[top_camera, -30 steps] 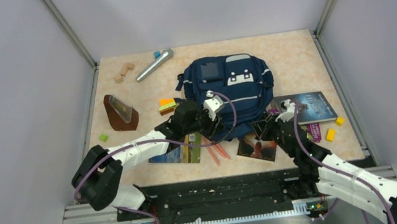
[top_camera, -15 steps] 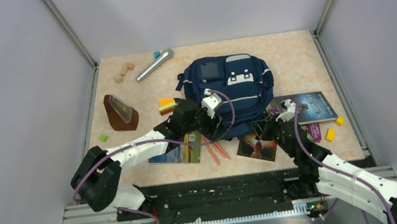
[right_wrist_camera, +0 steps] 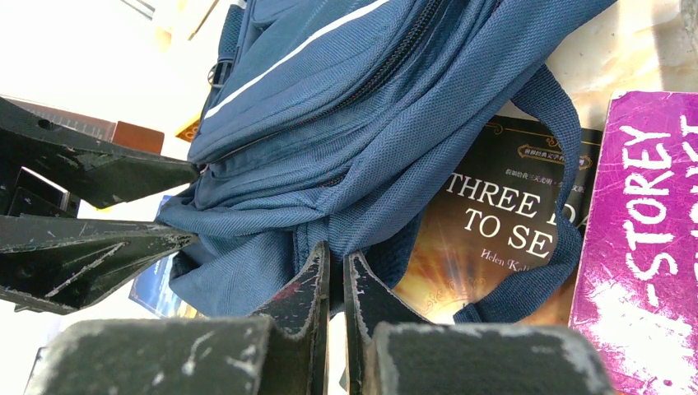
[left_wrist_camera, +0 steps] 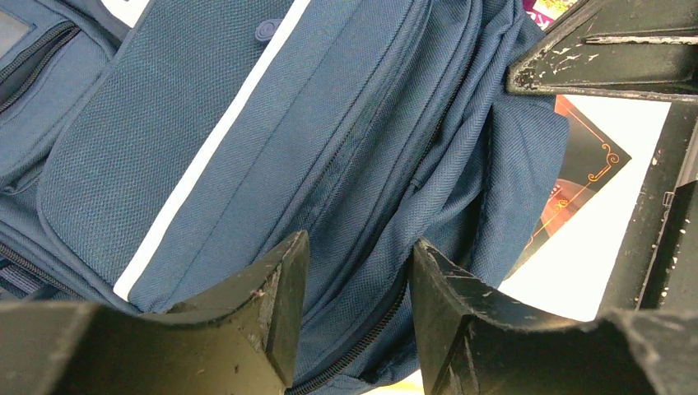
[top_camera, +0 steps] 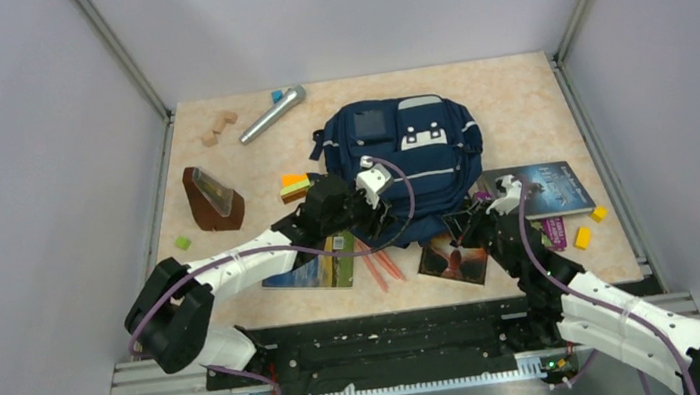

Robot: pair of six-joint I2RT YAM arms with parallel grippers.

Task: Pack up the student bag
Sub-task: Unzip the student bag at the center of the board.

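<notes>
Right pincer [right_wrist_camera: 336,265], low centre of its wrist view: jaws closed on a fold at the near hem of the bag [right_wrist_camera: 346,107], judged to anchor it. Left pincer [left_wrist_camera: 358,251], bottom of its view: jaws apart, straddling a ridge of bag fabric, nothing clamped; judged to be seeking the opening. Bag lies flat, centre of the top view. Partly under it, a dark book [right_wrist_camera: 494,230] reads "THREE … TO SE…", "Helen Kel…". At right edge, a purple book [right_wrist_camera: 642,247] reads "-STOREY". Farthest, upper left, a microphone [top_camera: 272,113].
</notes>
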